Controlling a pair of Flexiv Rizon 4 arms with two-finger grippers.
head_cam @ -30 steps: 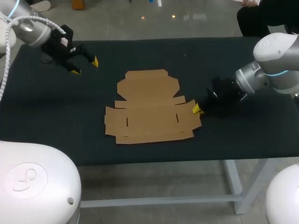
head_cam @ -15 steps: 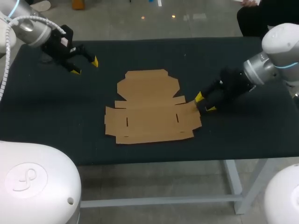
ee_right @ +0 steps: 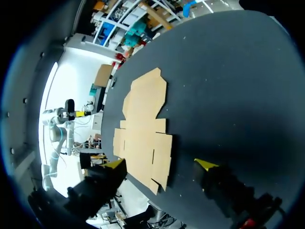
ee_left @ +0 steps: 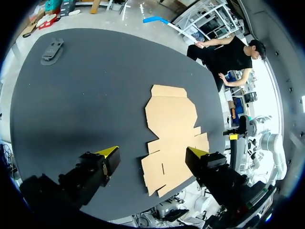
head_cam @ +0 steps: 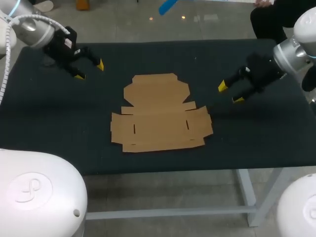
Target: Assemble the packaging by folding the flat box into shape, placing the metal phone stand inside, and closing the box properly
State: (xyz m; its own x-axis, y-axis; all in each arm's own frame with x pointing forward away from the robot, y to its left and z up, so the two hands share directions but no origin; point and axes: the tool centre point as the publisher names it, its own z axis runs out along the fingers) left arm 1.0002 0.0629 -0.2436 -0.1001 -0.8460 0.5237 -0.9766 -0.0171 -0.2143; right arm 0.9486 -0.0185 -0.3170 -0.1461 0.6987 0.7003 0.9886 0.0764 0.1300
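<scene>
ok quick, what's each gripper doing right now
Left gripper: open, holding nothing.
Right gripper: open, holding nothing, not touching the box.

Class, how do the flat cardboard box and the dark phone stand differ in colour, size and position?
The flat box is tan cardboard; the phone stand is dark grey. The flat box is far larger than the phone stand. The flat box lies centred on the table; the phone stand sits near its edge. Both rest there, unheld.
</scene>
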